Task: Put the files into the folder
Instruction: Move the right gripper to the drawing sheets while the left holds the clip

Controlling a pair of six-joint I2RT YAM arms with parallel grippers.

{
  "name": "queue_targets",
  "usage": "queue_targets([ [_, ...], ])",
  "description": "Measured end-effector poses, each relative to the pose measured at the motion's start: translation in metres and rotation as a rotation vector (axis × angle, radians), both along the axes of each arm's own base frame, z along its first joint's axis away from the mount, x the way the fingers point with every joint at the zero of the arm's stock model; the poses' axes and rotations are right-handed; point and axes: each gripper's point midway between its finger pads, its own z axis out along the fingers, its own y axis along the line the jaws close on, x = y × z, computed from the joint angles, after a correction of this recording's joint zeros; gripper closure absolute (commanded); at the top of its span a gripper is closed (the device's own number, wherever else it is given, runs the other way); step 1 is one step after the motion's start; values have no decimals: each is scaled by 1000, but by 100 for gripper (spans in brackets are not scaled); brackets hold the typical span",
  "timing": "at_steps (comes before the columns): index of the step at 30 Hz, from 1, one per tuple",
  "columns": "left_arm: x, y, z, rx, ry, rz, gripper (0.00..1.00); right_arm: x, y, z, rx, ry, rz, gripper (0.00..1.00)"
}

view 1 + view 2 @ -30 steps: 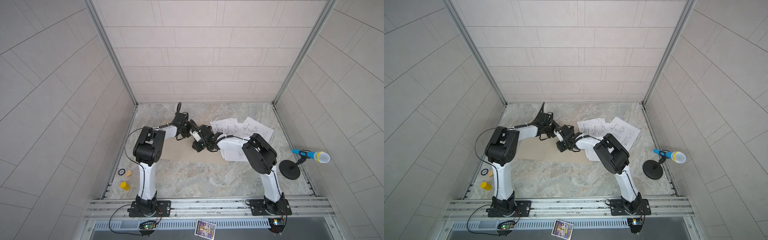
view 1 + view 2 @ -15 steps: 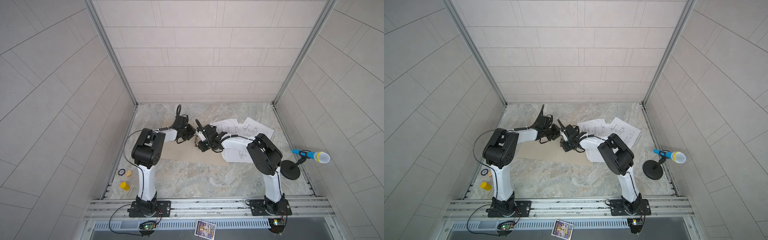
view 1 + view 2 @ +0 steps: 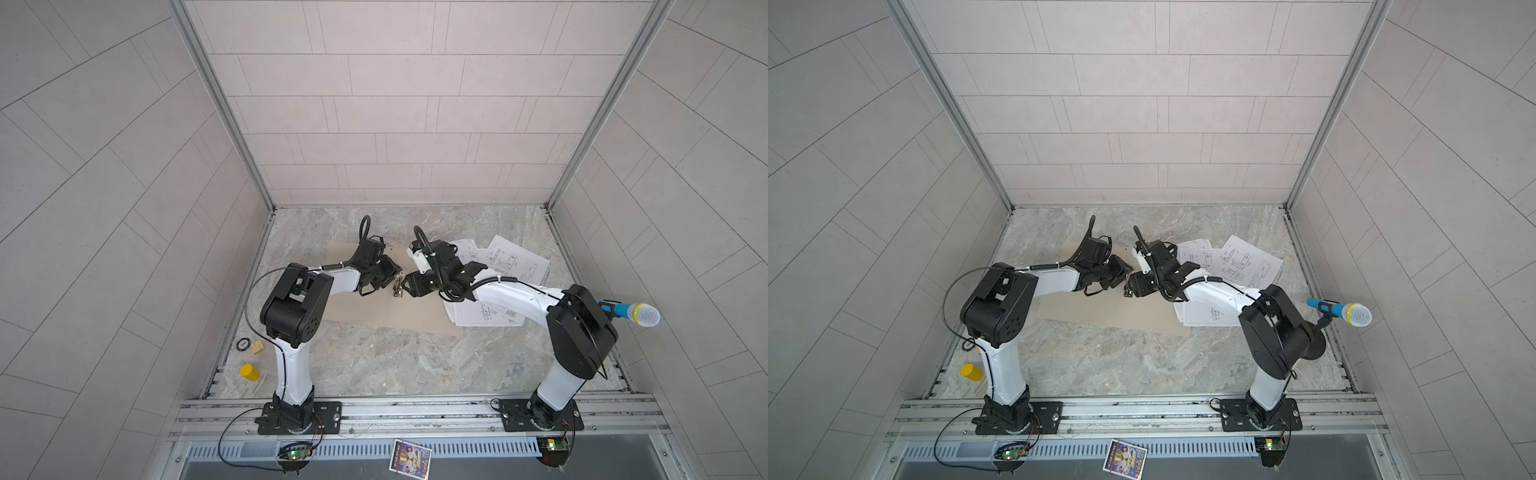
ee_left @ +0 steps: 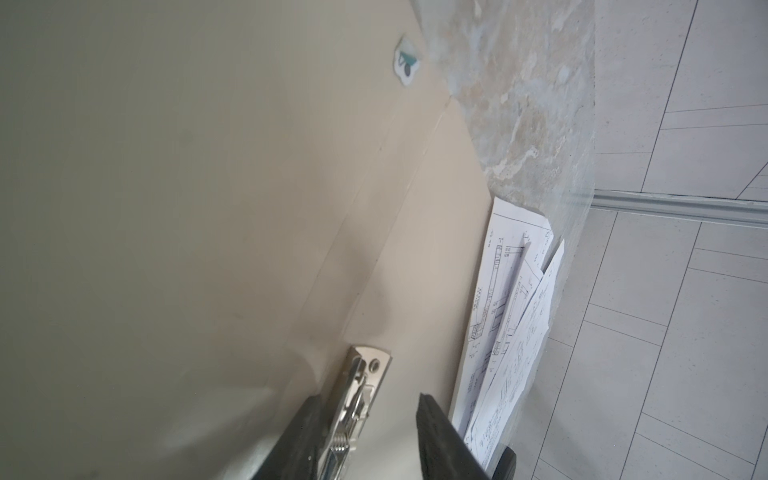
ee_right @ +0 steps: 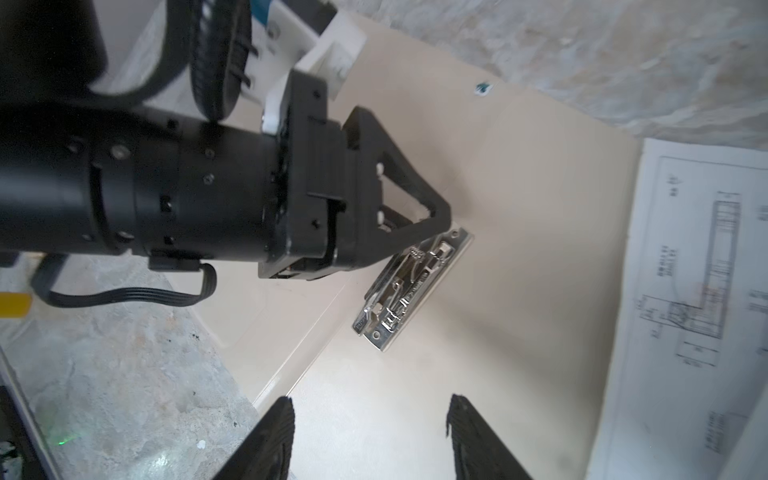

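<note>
On the grey marble tabletop (image 3: 374, 365): tan cardboard folder (image 3: 374, 316), lying open; left gripper (image 4: 368, 401), jaws parted astride the folder's small metal clip (image 3: 398, 287); right gripper (image 5: 370, 400), just right of clip, jaws apart, empty; white printed drawing files (image 3: 515, 262), farther right of clip, loose.

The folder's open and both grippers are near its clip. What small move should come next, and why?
Probably swing the right gripper, open and empty over the tan cardboard folder, toward the white printed paper sheets to pick them up. They lie loose at the folder's edge, and the left gripper straddles the small metal clip.
</note>
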Motion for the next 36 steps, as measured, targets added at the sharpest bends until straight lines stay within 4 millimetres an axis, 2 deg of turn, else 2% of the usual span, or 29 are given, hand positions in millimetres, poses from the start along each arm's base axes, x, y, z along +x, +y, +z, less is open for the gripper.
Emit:
queue_targets([
  [3, -4, 2, -1, 11, -4, 14, 56, 6, -40, -1, 8, 11, -93, 37],
  [9, -23, -10, 6, 45, -23, 20, 56, 0, -133, -31, -37, 73, -318, 36],
  [14, -37, -28, 6, 59, -33, 1, 56, -9, -173, -45, -54, 104, -412, 36],
  [17, -42, -35, 7, 63, -35, -6, 56, -11, -187, -51, -55, 124, -448, 36],
  [20, -45, -33, 10, 73, -42, 6, 56, -12, -196, -54, -55, 140, -469, 36],
  [29, -43, -22, 42, 174, -113, -8, 50, -17, -201, -62, -56, 179, -478, 34],
  [36, -42, -40, 62, 202, -160, -95, 44, -23, -220, -66, -57, 196, -527, 30],
])
